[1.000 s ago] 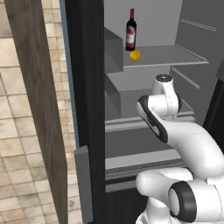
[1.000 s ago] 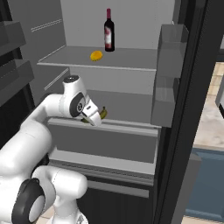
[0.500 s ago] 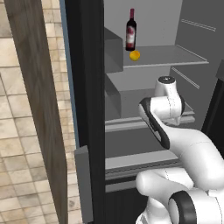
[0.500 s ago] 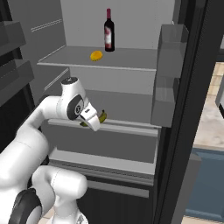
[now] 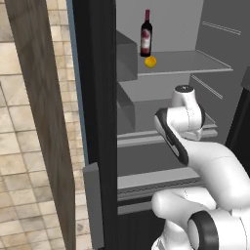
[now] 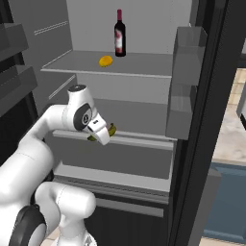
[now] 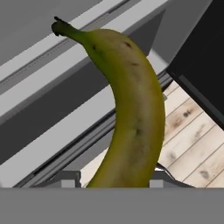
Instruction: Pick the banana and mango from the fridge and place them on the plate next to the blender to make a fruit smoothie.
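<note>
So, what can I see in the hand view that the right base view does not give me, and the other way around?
The hand view alone gives the banana close up, with its dark stem tip, brown specks, and light wooden floor beyond it. The right base view alone gives the mango and a wine bottle on the upper shelf, the door bins, and the gripper shut on the banana just in front of the fridge's middle shelf. Both show the banana and grey fridge shelving.

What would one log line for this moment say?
pincer: shut on banana | banana: off the shelf, at fridge front | mango: upper shelf, by wine bottle
</note>
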Robot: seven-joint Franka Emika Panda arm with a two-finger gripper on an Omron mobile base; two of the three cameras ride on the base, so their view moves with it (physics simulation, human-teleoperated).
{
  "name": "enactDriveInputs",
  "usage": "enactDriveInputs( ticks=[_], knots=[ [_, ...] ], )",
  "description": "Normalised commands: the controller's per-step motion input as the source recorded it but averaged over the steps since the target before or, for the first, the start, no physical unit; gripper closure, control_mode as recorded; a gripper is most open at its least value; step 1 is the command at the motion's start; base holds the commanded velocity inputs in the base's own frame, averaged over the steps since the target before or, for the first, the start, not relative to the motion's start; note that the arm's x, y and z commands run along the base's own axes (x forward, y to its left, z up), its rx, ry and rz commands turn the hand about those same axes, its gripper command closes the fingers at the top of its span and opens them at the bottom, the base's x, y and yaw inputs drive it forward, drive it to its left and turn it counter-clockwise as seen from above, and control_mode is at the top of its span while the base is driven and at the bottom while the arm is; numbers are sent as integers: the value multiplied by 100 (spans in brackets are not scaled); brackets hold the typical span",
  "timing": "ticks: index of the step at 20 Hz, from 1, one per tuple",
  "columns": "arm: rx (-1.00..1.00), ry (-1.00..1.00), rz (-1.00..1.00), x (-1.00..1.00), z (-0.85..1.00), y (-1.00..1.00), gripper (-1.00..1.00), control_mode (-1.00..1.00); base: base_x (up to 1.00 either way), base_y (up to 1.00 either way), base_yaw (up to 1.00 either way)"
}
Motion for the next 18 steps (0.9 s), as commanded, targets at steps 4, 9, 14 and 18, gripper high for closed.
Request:
enactDriveInputs(
  ticks=[4, 9, 14, 18],
  knots=[
    [0, 3, -2, -3, 0, 0, 100, -100, 0, 0, 0],
    [0, 2, -1, -42, 0, 0, 100, -100, 0, 0, 0],
    [0, 4, 0, -50, 0, -4, 100, -100, 0, 0, 0],
    [0, 1, 0, -36, 21, -7, 100, -100, 0, 0, 0]
  ],
)
